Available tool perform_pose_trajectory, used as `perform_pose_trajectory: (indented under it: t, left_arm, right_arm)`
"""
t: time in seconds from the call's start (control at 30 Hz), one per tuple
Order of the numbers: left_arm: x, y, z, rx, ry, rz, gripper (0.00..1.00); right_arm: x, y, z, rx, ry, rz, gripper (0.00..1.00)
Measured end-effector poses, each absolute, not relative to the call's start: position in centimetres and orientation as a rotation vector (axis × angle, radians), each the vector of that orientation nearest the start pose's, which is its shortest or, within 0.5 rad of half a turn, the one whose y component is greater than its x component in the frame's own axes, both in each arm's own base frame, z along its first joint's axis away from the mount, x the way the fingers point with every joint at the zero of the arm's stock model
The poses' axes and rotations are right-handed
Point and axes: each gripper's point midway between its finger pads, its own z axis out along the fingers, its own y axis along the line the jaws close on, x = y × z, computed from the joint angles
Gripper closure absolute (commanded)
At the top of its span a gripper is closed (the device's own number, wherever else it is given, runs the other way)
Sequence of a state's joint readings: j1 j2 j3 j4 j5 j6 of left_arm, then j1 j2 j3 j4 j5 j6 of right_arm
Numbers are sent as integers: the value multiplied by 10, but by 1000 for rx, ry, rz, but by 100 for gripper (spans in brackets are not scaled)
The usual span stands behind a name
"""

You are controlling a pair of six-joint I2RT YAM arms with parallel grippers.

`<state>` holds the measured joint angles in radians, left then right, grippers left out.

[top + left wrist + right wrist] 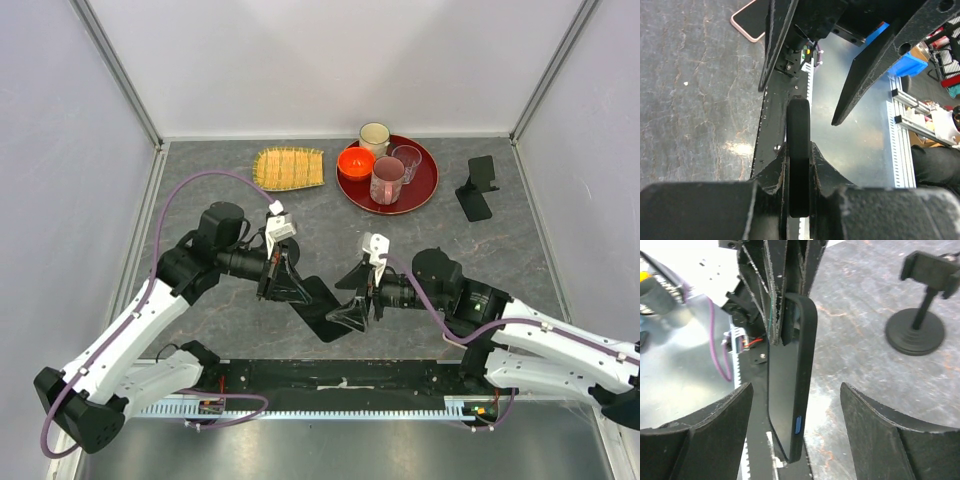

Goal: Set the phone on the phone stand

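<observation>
Item: my left pincer (799, 148) is pinching the black phone (790, 370) edge-on, my right pincer (796, 390) is hanging spread on either side of the phone, not touching it, the phone stand (478, 190) is standing well apart from the phone on the tabletop (250, 215).

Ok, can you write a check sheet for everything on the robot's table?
Surface: grey marbled table; no spills seen.
Job's things: phone held on edge; stand upright at the far right, nothing on it.
Clutter: second phone, pink-edged, lying flat; red tray with cups and an orange bowl; woven mat.
End effectors: left clamped on the phone; right open, a finger on either side of the phone, not touching.
Cables: purple cables, one on each arm; no snag seen.
Surroundings: pale walls; metal rail at the near edge.
</observation>
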<state>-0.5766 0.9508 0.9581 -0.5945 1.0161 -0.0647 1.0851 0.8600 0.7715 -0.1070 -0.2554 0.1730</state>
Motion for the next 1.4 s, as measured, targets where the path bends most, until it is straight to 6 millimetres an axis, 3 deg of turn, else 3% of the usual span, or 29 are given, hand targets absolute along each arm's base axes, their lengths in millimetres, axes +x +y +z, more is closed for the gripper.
perform_pose_trajectory:
  t: [0.07, 0.27, 0.3, 0.33, 0.37, 0.43, 0.47, 0.53, 0.63, 0.87, 1.07, 1.17, 1.27, 1.4]
  left_arm:
    - [102, -250, 266, 1153, 1847, -1477, 98]
    - [97, -252, 270, 1182, 1816, -1497, 98]
    - [95, -252, 271, 1188, 1805, -1501, 98]
    - [94, -252, 272, 1192, 1800, -1503, 98]
    - [92, -252, 274, 1200, 1789, -1511, 91]
    - [88, -251, 278, 1212, 1764, -1522, 73]
    - [88, -251, 280, 1202, 1763, -1513, 39]
    - [95, -252, 286, 1158, 1753, -1473, 11]
    - [107, -251, 301, 1029, 1715, -1404, 6]
    - [118, -236, 302, 686, 1625, -1360, 6]
    - [126, -250, 273, 565, 1664, -1517, 12]
    - [124, -255, 270, 545, 1665, -1579, 22]
    - [120, -256, 283, 563, 1606, -1621, 38]
    - [117, -258, 295, 584, 1554, -1665, 68]
  right_arm:
    - [100, 316, 263, -1043, 1623, 1184, 26]
    - [82, 331, 254, -1114, 1662, 1332, 58]
    - [80, 332, 253, -1114, 1671, 1351, 74]
    - [79, 334, 254, -1111, 1671, 1366, 83]
    - [80, 335, 255, -1100, 1674, 1374, 100]
    - [80, 335, 256, -1075, 1691, 1398, 100]
    - [81, 336, 258, -1064, 1692, 1402, 100]
    - [87, 338, 262, -1020, 1687, 1390, 100]
    - [99, 336, 268, -895, 1678, 1361, 100]
    - [131, 318, 288, -497, 1597, 1365, 100]
    - [143, 321, 320, -312, 1478, 1476, 100]
    - [147, 320, 332, -243, 1426, 1514, 100]
    - [151, 320, 337, -204, 1398, 1531, 100]
    - [155, 324, 338, -180, 1383, 1543, 100]
